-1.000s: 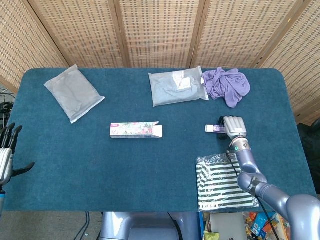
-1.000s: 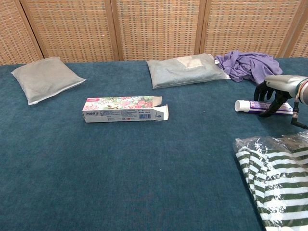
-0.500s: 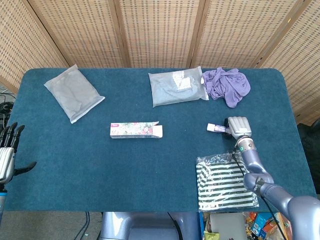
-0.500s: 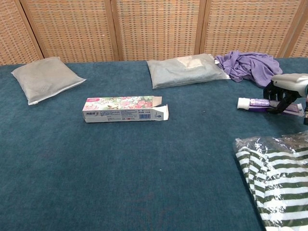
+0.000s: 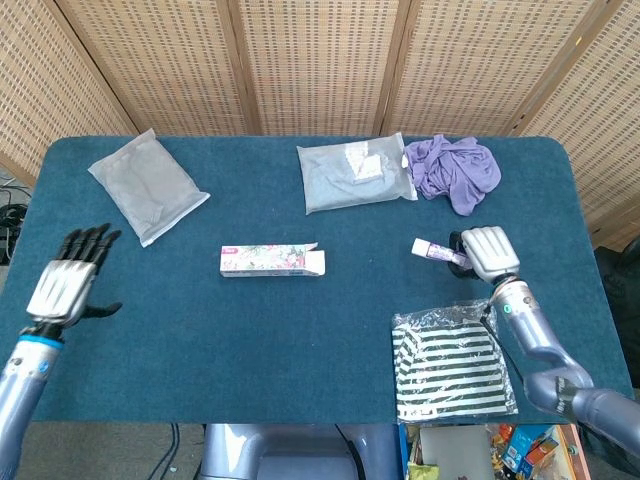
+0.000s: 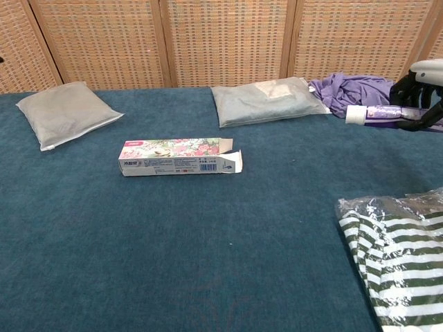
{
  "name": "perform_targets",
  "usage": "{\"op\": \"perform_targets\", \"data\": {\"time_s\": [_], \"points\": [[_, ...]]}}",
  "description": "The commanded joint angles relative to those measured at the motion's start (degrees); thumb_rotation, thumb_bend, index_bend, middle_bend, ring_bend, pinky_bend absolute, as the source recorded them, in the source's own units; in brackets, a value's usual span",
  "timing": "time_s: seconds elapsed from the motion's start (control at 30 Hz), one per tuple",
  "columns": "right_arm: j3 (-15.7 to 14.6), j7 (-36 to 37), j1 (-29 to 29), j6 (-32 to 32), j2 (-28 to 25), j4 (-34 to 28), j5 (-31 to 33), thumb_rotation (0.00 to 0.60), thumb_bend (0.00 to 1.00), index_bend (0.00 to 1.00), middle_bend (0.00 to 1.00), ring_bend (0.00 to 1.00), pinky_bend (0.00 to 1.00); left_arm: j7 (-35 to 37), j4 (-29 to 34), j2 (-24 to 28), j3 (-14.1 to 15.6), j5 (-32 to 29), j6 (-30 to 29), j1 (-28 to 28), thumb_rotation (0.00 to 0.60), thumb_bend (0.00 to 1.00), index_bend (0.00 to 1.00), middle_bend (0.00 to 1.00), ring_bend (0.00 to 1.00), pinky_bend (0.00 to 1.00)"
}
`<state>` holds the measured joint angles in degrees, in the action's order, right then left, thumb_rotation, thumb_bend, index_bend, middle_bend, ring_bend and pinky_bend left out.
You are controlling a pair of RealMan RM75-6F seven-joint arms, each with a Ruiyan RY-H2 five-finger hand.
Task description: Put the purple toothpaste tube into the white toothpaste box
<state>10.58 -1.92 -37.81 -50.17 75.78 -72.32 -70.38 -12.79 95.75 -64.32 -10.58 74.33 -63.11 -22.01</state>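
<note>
Gripping the purple tube [image 5: 437, 250] in its fingers, the right hand [image 5: 486, 252] holds it above the tabletop [image 5: 300, 330], cap end pointing left. The white box [image 5: 272, 261] lies mid-tabletop, well apart, its flap open. The left hand [image 5: 68, 280] hangs spread and empty at the far left edge.

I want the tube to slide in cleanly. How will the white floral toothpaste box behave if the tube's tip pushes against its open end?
The white floral toothpaste box looks like thin, empty card, so it is probably light and would skid on the blue cloth. Its open flap may fold inward. The left hand hovers open, apart from it; bracing seems wise.
</note>
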Motion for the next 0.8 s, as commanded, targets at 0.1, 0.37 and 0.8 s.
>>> {"op": "perform_targets", "data": {"time_s": [0.1, 0.37, 0.8], "points": [[-0.86, -1.8, 2.38, -3.9, -5.43, -6.85, -2.49, 0.6, 0.6, 0.62, 0.63, 0.48, 0.42, -0.87, -5.68, -4.69, -1.53, -3.57, 9.73, -8.03, 0.6, 0.08, 0.0, 0.0, 0.0, 0.0], [-1.47, -4.52, 3.85, -6.44, -8.52, -11.37, -3.19, 0.6, 0.6, 0.62, 0.63, 0.47, 0.42, -2.09, -15.14, -13.71, -3.14, -8.1, 17.65, -16.49, 0.6, 0.08, 0.0, 0.0, 0.0, 0.0], [-2.15, -5.95, 4.97, -7.82, -10.89, -13.25, -3.99, 0.6, 0.6, 0.62, 0.63, 0.47, 0.42, -5.89, -33.53, -31.33, -4.4, -17.94, 28.85, -30.92, 0.6, 0.08, 0.0, 0.0, 0.0, 0.04]]}}
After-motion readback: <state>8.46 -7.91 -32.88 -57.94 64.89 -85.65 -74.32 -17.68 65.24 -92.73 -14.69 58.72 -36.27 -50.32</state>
